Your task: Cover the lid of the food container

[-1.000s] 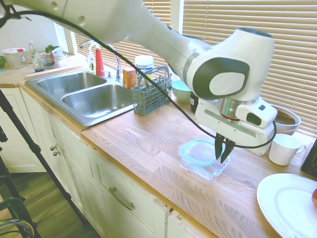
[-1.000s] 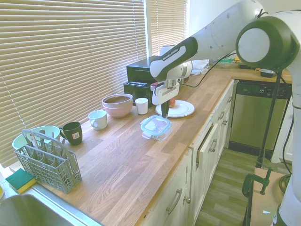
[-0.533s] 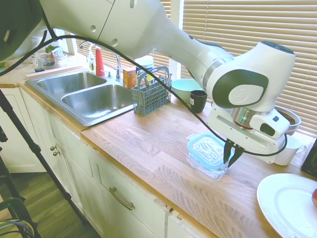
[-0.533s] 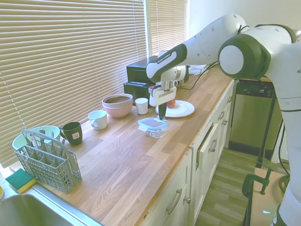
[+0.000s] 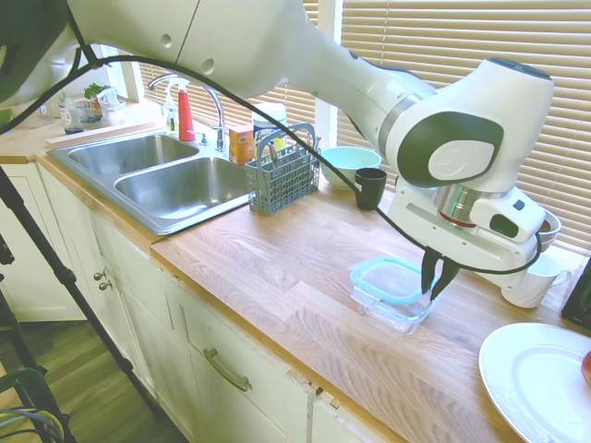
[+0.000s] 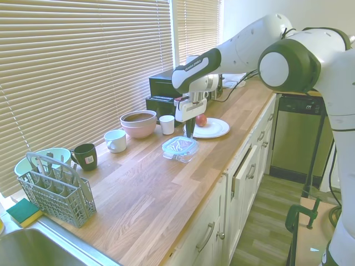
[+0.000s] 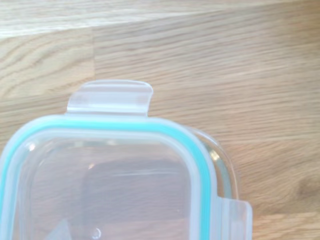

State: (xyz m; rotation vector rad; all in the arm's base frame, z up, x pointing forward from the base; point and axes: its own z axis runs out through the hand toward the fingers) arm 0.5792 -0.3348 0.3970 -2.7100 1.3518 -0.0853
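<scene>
On the wood-grain surface [image 5: 277, 268], the clear, teal-rimmed lid [image 5: 391, 280] lies on the shallow glass food container [image 5: 395, 312], directly beneath the jaws [image 5: 438, 280], whose tips stand closed, just above its far edge. The wrist view alone reveals the lid [image 7: 105, 185] sitting askew, the container's rounded glass corner [image 7: 222, 162] peeking past a snap tab.

Pincer [image 5: 436, 280] pointing straight down, fingers closed, wrist level.
</scene>
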